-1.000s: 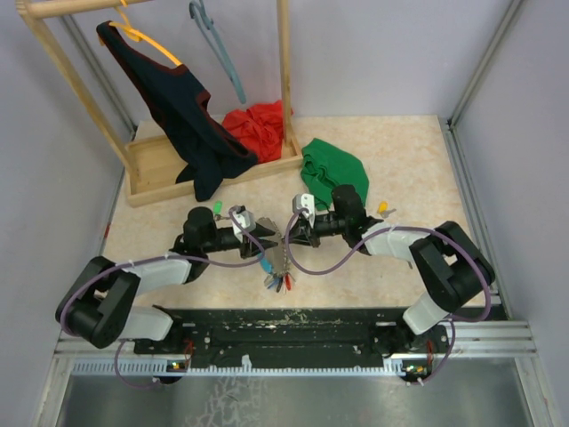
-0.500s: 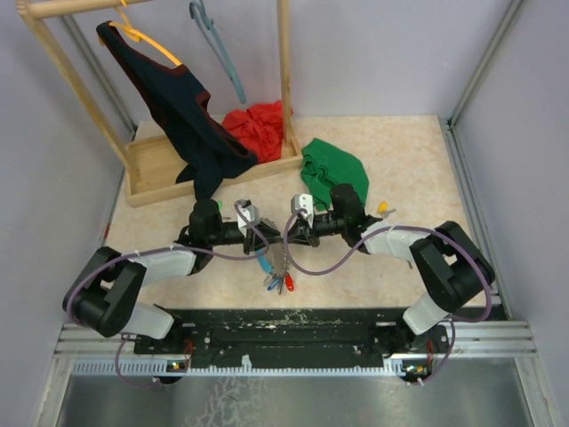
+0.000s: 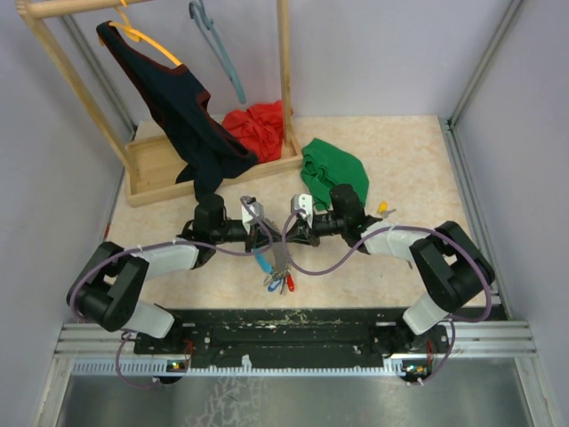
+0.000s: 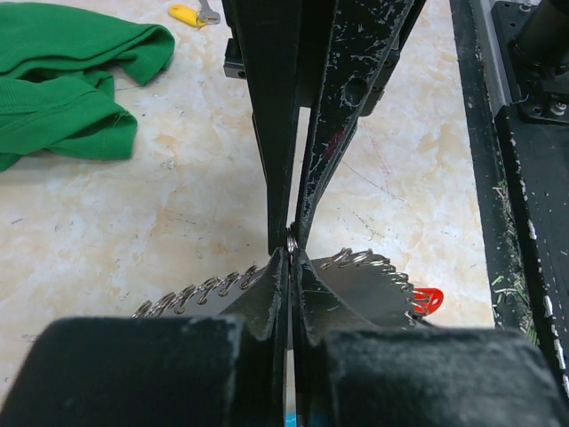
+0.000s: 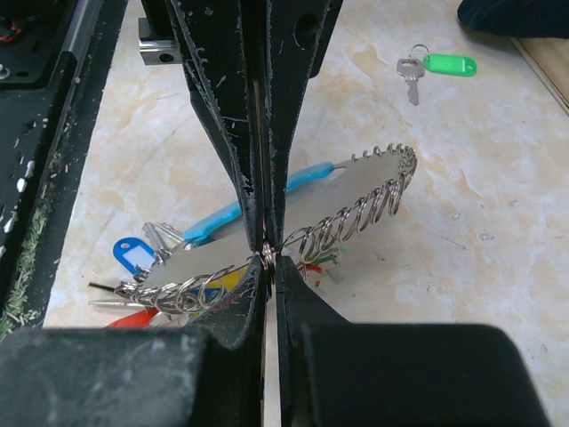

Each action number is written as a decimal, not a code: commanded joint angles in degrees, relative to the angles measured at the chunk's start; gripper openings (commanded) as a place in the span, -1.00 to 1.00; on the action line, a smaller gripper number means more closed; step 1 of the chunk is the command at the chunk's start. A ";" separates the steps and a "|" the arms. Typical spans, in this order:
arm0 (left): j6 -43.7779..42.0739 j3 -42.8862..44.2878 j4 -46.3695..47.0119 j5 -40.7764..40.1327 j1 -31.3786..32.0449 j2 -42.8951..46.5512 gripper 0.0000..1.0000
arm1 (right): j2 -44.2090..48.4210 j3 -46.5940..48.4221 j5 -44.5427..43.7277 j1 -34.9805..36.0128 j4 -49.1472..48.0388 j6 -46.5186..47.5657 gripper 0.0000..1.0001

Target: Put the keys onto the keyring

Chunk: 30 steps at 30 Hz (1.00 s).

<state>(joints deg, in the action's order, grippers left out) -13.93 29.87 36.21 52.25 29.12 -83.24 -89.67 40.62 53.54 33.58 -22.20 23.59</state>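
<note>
Pinching the keyring (image 5: 356, 216) wire mid-table with left gripper (image 4: 290, 267) and right gripper (image 5: 265, 265), jaws nearly closed, nose to nose. Leaving green-tagged key (image 5: 437, 65) and yellow-tagged key (image 4: 187, 13) loose, well apart. Likely to twist thin wire free — uneven pull, tiny contact.

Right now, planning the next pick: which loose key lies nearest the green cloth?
The yellow-tagged key, close beside the green cloth; the green-tagged key lies by the dark garment.
</note>
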 commanded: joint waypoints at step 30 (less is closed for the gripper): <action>-0.92 3.87 -10.39 -4.17 0.84 1.82 -0.50 | 5.36 1.65 0.51 1.73 -3.26 0.16 -1.00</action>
<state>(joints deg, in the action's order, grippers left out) -14.96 32.91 26.50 48.47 29.80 -80.51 -87.39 40.62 51.86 34.17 -20.16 24.23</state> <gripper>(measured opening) 0.230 0.024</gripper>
